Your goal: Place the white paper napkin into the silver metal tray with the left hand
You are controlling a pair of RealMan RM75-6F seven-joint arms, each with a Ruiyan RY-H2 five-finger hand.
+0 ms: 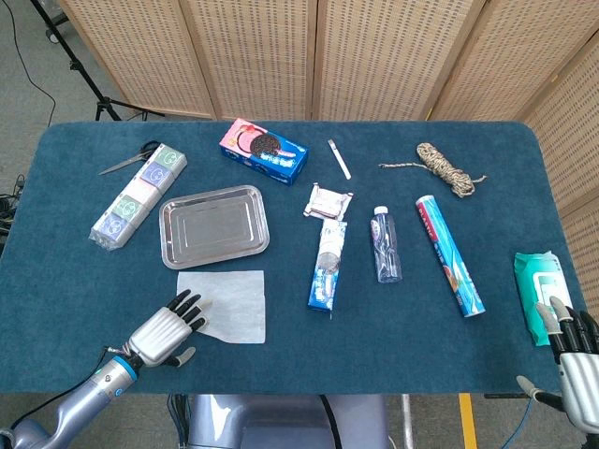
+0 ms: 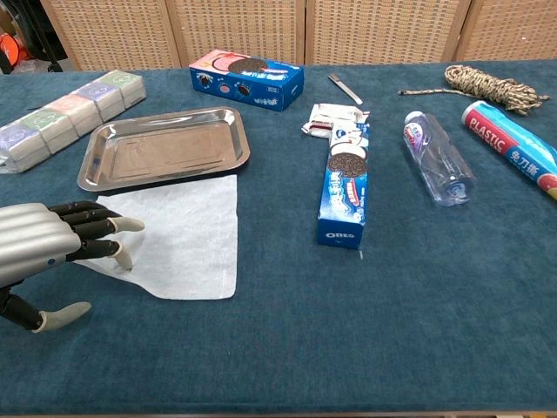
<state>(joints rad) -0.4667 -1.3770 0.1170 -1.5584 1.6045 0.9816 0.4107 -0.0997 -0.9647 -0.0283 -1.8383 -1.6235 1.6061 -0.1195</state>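
Note:
The white paper napkin lies flat on the blue cloth just in front of the silver metal tray, its far edge close to the tray's near rim. The tray is empty. My left hand lies at the napkin's left side with its fingertips pressing on the paper and the thumb out on the cloth. Nothing is gripped in it. My right hand stays at the table's near right corner, fingers apart and empty, and shows only in the head view.
A row of boxed cubes and scissors lie left of the tray, and an Oreo box lies behind it. To the right are an Oreo sleeve, a bottle, a plastic-wrap roll, rope and a wipes pack.

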